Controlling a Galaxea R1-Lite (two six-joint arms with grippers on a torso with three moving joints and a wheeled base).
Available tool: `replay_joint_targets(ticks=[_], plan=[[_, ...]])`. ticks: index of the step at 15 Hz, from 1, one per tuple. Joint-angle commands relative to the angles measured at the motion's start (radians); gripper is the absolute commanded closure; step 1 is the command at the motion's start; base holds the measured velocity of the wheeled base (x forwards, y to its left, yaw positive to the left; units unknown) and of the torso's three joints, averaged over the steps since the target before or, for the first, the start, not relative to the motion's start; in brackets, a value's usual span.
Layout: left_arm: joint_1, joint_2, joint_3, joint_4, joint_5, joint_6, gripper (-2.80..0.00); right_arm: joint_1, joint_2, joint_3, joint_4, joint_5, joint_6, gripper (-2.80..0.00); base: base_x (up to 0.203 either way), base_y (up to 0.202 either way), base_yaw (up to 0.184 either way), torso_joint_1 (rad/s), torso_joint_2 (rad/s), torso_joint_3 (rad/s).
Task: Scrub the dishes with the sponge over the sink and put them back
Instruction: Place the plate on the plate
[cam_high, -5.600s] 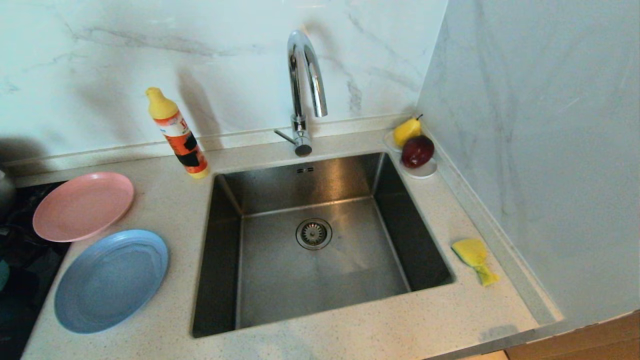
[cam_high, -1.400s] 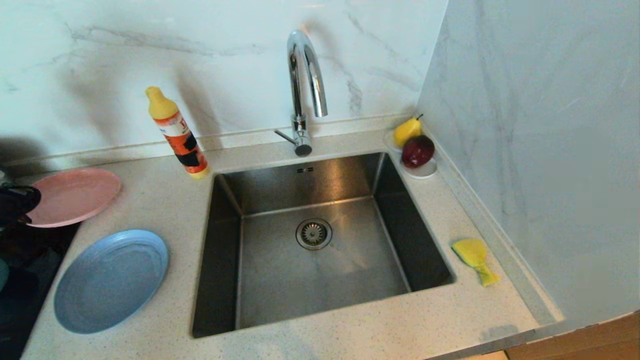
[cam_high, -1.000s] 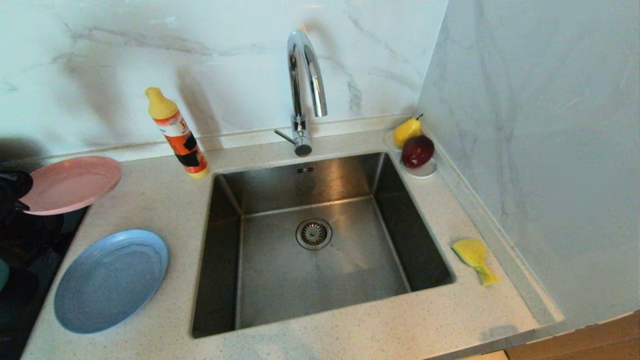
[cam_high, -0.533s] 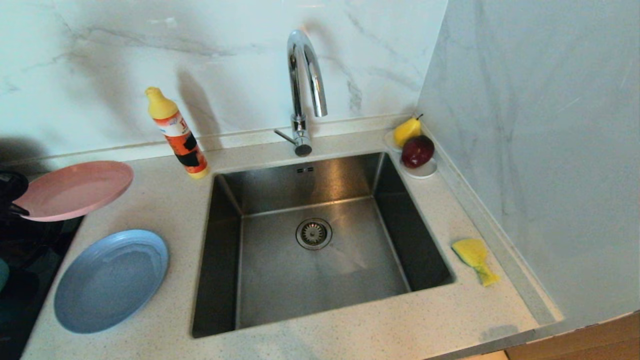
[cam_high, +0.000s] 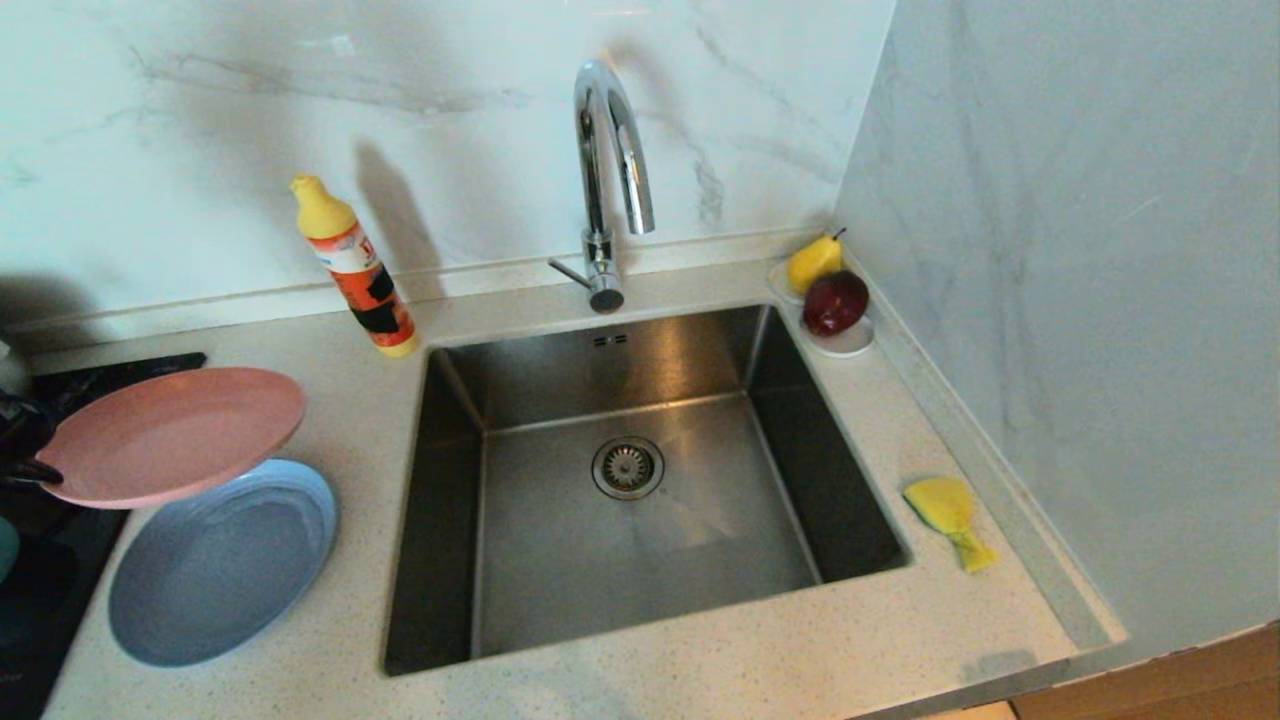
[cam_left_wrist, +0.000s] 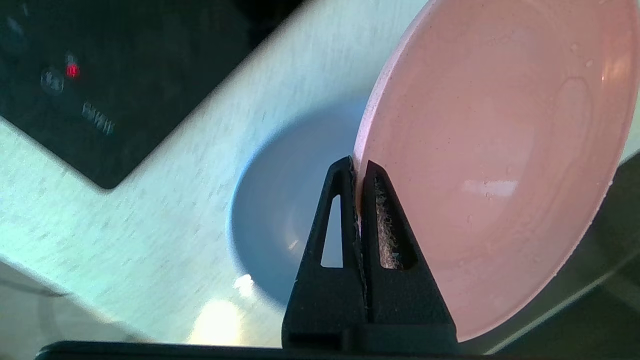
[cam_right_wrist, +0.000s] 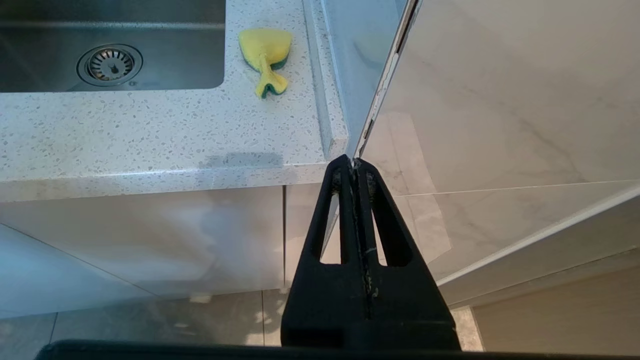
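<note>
My left gripper (cam_left_wrist: 356, 165) is shut on the rim of the pink plate (cam_high: 175, 435), which it holds off the counter at the far left. The plate hangs partly over the light blue plate (cam_high: 225, 570), which lies flat on the counter below it. In the left wrist view the pink plate (cam_left_wrist: 495, 150) is pinched edge-on, with the blue plate (cam_left_wrist: 285, 200) beneath. The dark steel sink (cam_high: 560, 560) with its drain (cam_high: 627, 467) lies to the right. The yellow sponge (cam_high: 948, 515) rests on the counter right of the sink. My right gripper (cam_right_wrist: 353, 162) is shut, parked higher than the counter, near its front edge.
An orange and yellow detergent bottle (cam_high: 355, 268) stands behind the sink's left corner. The chrome tap (cam_high: 610, 180) rises at the back. A pear (cam_high: 812, 262) and a dark red fruit (cam_high: 835, 302) sit on a white saucer in the right corner. A black hob (cam_high: 50, 560) lies at the left.
The left gripper took the pink plate by its rim and lifted it off the counter. Over the last second it carried the plate nearer and rightward, over the blue plate's edge.
</note>
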Motion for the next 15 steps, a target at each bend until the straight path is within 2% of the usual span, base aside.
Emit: replay_joint_targets(ticks=[1,6,15], plan=[[-0.015,-0.062,0.094,-0.001,-0.003,0.067,0.00,0.000,0.000,0.000,0.000,0.000,-0.001,0.00,0.000,0.000,0.000,0.000,0.00,0.000],[-0.027,-0.092,0.217,-0.009,0.003,0.134,0.00,0.000,0.000,0.001,0.000,0.000,-0.001,0.00,0.000,0.000,0.000,0.000,0.00,0.000],[-0.017,-0.107,0.296,-0.054,0.011,0.140,0.00,0.000,0.000,0.000,0.000,0.000,-0.001,0.00,0.000,0.000,0.000,0.000,0.00,0.000]])
